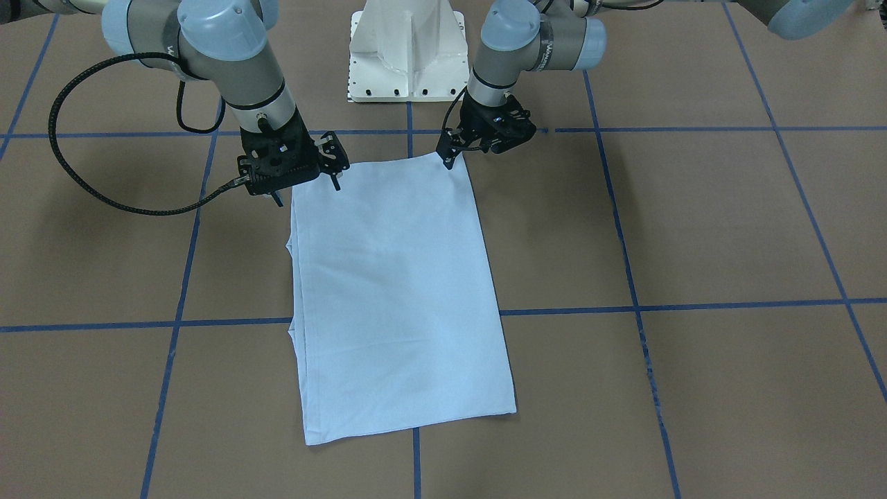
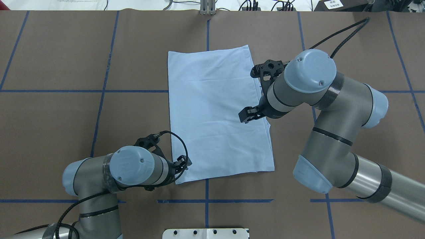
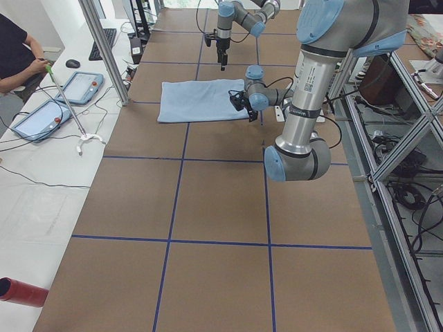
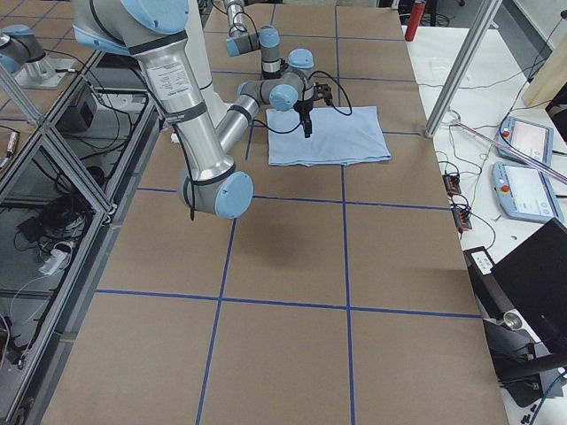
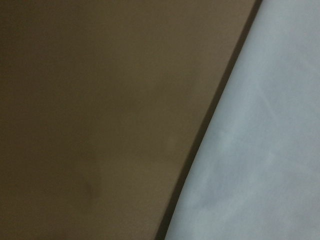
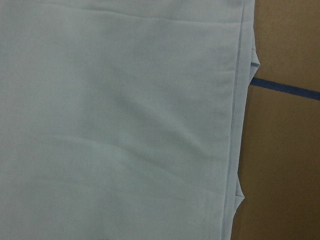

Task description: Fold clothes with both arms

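The pale blue T-shirt (image 1: 398,291) lies flat on the brown table, folded into a tall rectangle (image 2: 215,113). Its collar and print are hidden. My left gripper (image 1: 475,154) is low at the shirt's corner nearest the base, and one fingertip (image 1: 447,161) touches that corner. Its jaws look spread. The left wrist view shows only blurred table and the shirt's edge (image 5: 265,150). My right gripper (image 1: 308,190) hovers open above the shirt's right edge and holds nothing. The right wrist view looks down on the shirt's layered side hem (image 6: 232,100).
The white pedestal base (image 1: 405,55) stands just behind the shirt. Blue tape lines (image 1: 693,305) grid the table. A seated operator (image 3: 14,48) and tablets (image 3: 41,117) are on a side bench past the table's far edge. A red cylinder (image 3: 21,290) lies there too.
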Tool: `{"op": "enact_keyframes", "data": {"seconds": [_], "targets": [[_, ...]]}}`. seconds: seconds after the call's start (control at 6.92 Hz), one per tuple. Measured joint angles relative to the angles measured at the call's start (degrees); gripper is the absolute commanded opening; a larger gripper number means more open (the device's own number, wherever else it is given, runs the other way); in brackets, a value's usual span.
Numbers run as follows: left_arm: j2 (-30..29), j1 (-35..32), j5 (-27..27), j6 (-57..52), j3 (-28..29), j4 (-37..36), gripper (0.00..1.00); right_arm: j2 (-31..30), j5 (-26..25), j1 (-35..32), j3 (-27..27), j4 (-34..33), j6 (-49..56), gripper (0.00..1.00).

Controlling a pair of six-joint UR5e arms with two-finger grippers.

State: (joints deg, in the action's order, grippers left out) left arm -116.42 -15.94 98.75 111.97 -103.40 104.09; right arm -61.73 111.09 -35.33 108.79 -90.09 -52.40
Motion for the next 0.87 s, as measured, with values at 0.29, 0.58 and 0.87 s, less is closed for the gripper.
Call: {"op": "enact_keyframes", "data": {"seconds": [0.29, 0.58, 0.87], "targets": [[-0.9, 1.5, -0.3, 0.9, 0.5, -0.2, 0.62, 0.0, 0.0, -0.3, 0.0, 0.0, 0.0, 1.00], [-1.1, 1.8, -0.3, 1.2, 0.5, -0.2, 0.48, -0.1, 0.0, -0.5, 0.0, 0.0, 0.0, 1.00], [-1.2, 1.6, -0.3, 1.2, 0.5, -0.2, 0.48, -0.1, 0.0, -0.8, -0.1, 0.0, 0.0, 1.00]]}}
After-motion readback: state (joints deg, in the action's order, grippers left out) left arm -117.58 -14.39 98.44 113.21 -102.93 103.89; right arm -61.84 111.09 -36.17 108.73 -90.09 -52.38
